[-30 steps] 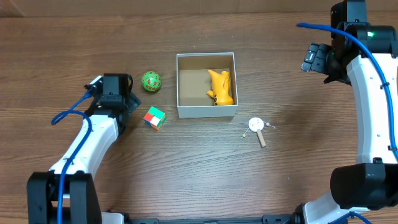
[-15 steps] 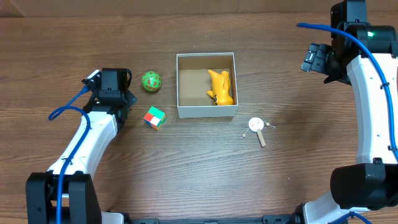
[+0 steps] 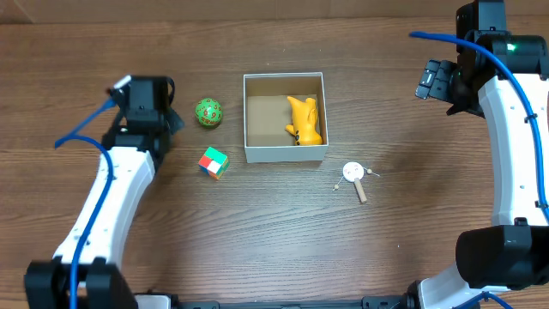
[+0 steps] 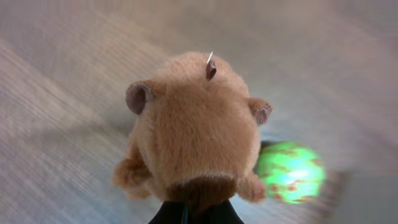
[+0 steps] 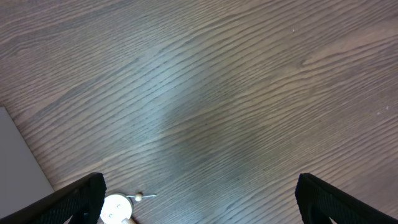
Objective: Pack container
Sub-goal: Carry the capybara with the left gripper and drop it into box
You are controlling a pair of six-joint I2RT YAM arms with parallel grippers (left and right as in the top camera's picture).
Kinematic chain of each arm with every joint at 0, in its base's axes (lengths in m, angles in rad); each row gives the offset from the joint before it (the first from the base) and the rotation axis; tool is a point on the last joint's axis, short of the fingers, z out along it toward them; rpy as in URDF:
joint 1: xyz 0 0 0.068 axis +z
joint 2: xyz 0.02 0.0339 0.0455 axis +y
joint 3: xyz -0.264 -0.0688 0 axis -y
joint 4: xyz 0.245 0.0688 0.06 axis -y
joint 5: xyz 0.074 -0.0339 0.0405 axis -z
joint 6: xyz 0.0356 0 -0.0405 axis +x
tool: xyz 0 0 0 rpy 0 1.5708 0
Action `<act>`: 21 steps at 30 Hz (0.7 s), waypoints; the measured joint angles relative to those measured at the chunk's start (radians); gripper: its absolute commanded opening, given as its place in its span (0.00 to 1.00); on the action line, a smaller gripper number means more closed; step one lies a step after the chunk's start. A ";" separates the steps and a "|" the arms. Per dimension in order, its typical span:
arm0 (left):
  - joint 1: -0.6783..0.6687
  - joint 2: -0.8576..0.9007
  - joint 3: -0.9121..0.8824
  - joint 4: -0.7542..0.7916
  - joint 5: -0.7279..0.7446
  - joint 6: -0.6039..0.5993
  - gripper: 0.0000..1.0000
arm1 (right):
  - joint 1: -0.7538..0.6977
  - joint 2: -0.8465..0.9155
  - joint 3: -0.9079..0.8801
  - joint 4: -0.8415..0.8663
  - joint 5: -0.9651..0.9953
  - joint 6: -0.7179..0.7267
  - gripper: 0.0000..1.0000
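The left hand [image 3: 163,118] is clenched on a fluffy brown plush animal [image 4: 193,137], probably to carry it past the green patterned ball [image 3: 208,112] into the square white-walled, cardboard-floored container [image 3: 284,154] mid-counter. Far right, the right hand [image 5: 202,199] hangs released, keeping clear.

The wooden table [image 3: 257,240] carries the container [image 3: 283,154], a green ball [image 3: 208,112], a colour cube [image 3: 214,162] and a white-headed toy [image 3: 352,172].
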 measured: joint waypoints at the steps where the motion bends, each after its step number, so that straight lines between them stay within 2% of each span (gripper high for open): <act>1: -0.003 -0.014 0.017 -0.004 0.011 0.004 0.04 | 0.000 0.000 0.000 0.000 0.000 0.001 1.00; 7: -0.070 -0.106 0.120 0.008 0.122 0.025 0.04 | 0.000 0.000 0.000 0.000 0.001 0.000 1.00; 13: -0.207 -0.123 0.146 0.125 0.248 0.053 0.04 | 0.000 0.000 0.000 0.000 0.000 0.001 1.00; 21: -0.412 -0.122 0.146 0.221 0.276 0.134 0.04 | 0.000 0.000 0.000 -0.001 0.000 0.000 1.00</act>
